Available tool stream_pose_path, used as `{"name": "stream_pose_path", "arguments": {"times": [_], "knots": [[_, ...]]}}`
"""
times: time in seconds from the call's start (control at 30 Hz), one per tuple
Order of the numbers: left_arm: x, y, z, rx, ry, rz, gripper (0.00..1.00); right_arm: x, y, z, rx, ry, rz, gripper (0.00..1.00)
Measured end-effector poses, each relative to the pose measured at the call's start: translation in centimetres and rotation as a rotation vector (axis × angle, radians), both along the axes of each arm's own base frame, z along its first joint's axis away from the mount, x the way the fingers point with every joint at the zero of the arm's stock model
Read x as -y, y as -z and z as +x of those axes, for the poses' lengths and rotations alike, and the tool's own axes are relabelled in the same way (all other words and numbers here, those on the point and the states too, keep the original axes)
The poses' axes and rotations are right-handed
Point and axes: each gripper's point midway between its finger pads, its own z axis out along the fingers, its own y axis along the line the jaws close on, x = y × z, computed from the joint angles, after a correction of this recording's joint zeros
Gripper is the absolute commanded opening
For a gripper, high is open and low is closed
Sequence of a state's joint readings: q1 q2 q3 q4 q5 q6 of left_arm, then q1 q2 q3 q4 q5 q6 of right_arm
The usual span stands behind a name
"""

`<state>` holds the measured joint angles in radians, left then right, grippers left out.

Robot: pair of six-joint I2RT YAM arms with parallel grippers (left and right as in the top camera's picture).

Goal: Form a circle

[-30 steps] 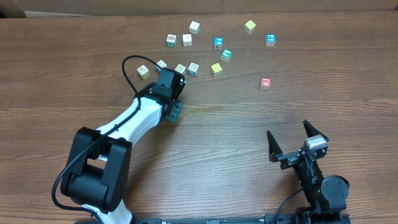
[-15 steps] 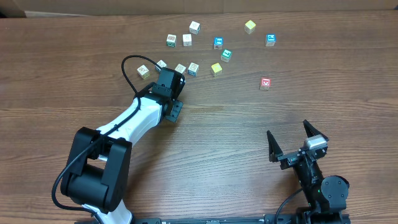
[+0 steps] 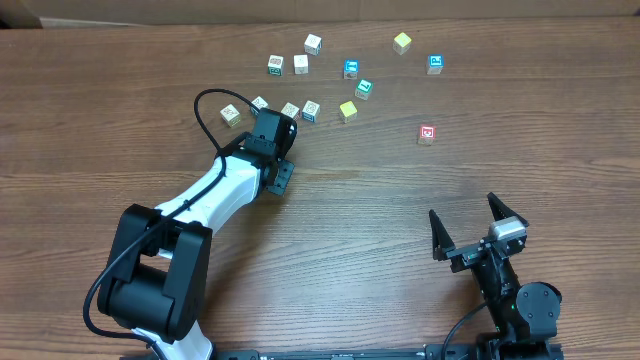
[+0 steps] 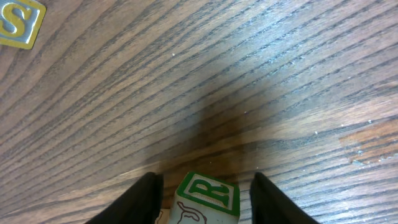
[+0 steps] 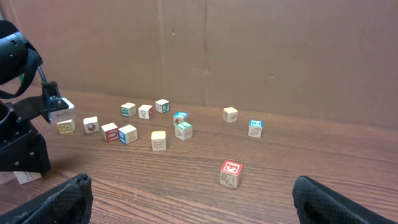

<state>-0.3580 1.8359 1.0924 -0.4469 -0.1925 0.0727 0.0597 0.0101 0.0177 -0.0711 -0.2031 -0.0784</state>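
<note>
My left gripper (image 3: 272, 128) hangs low over the table's far left part, among a loose row of small cubes. Its wrist view shows a pale wood cube with a green R face (image 4: 208, 196) standing on the table between the fingertips. A narrow gap shows on each side of it, so the left gripper (image 4: 205, 186) is open around it. From overhead this cube is hidden under the gripper. My right gripper (image 3: 468, 232) stands wide open near the front right, and nothing lies in the right gripper (image 5: 196, 193). No circle of cubes is in view.
Cubes lie beside the left gripper: a yellowish one (image 3: 231, 115), pale ones (image 3: 290, 110) (image 3: 311, 110), a yellow one (image 3: 348, 110). Several more sit farther back (image 3: 301, 64). A red-faced cube (image 3: 427, 133) stands alone at right. A yellow S cube (image 4: 18, 23) lies ahead of the left fingers.
</note>
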Motion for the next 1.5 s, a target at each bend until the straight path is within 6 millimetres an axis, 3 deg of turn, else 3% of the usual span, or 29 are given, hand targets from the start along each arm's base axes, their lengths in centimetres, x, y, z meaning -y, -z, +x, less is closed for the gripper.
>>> {"name": "stream_pose_path", "arguments": {"times": [0.47, 0.67, 0.93, 1.07, 1.17, 1.27, 1.37, 1.5], "knots": [[0.4, -0.9, 1.8, 0.083, -0.034, -0.032, 0.58, 0.0, 0.0, 0.0, 0.0, 0.001, 0.0, 1.0], [-0.4, -1.4, 2.5, 0.125, -0.098, -0.007, 0.57, 0.0, 0.0, 0.0, 0.0, 0.001, 0.0, 1.0], [-0.7, -4.5, 4.1, 0.152, -0.204, -0.027, 0.54, 0.0, 0.0, 0.0, 0.0, 0.0, 0.0, 1.0], [-2.1, -6.4, 4.5, 0.13, -0.287, -0.035, 0.54, 0.0, 0.0, 0.0, 0.001, 0.001, 0.0, 1.0], [-4.7, -7.3, 3.7, 0.064, -0.379, -0.029, 0.61, 0.0, 0.0, 0.0, 0.0, 0.001, 0.0, 1.0], [-7.0, -7.3, 2.9, -0.004, -0.448, -0.053, 0.61, 0.0, 0.0, 0.0, 0.0, 0.001, 0.001, 1.0], [-9.2, -6.8, 1.8, -0.066, -0.515, -0.083, 0.56, 0.0, 0.0, 0.0, 0.0, 0.001, 0.0, 1.0], [-11.7, -6.3, 0.8, -0.126, -0.592, -0.138, 0.21, 0.0, 0.0, 0.0, 0.0, 0.0, 0.0, 1.0]]}}
